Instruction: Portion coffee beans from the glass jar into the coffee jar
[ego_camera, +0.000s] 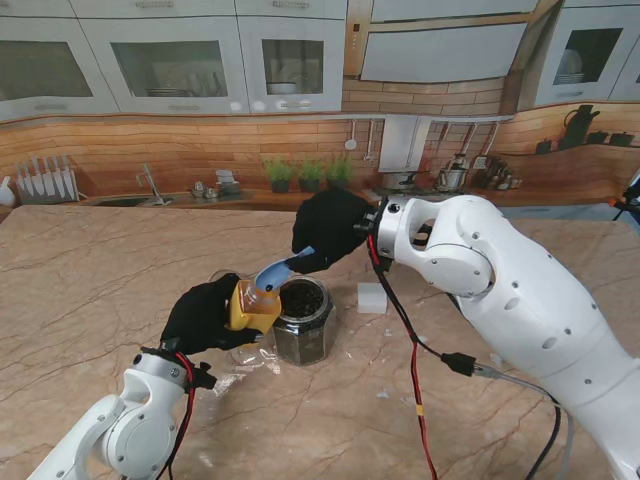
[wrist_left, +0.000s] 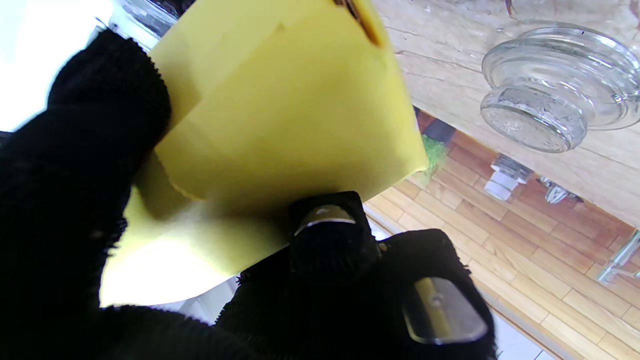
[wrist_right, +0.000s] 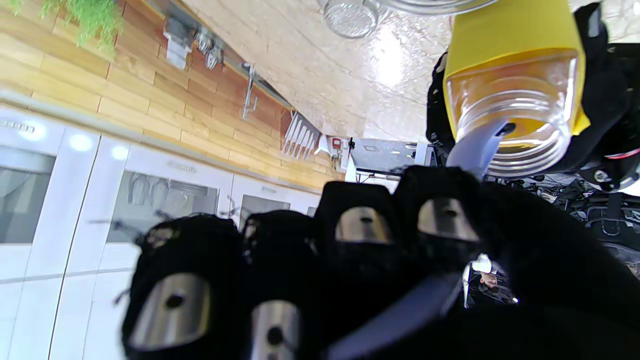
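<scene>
Inspection found the left hand (ego_camera: 205, 313) clamped on the yellow-labelled coffee jar (ego_camera: 254, 307), held tilted with its open mouth turned toward the right hand (ego_camera: 330, 228). That hand was closed around the handle of a blue scoop (ego_camera: 272, 273), the scoop's bowl sitting at the coffee jar's mouth; the right wrist view showed the blade reaching into the clear threaded neck (wrist_right: 510, 125). Directly beside the held jar, on the marble table (ego_camera: 90, 290), stood the glass jar (ego_camera: 301, 320), upright, uncovered and filled with dark beans. A glass lid (wrist_left: 555, 90) lay on the table near the left hand. A small white block (ego_camera: 372, 297) rested just right of the glass jar.
</scene>
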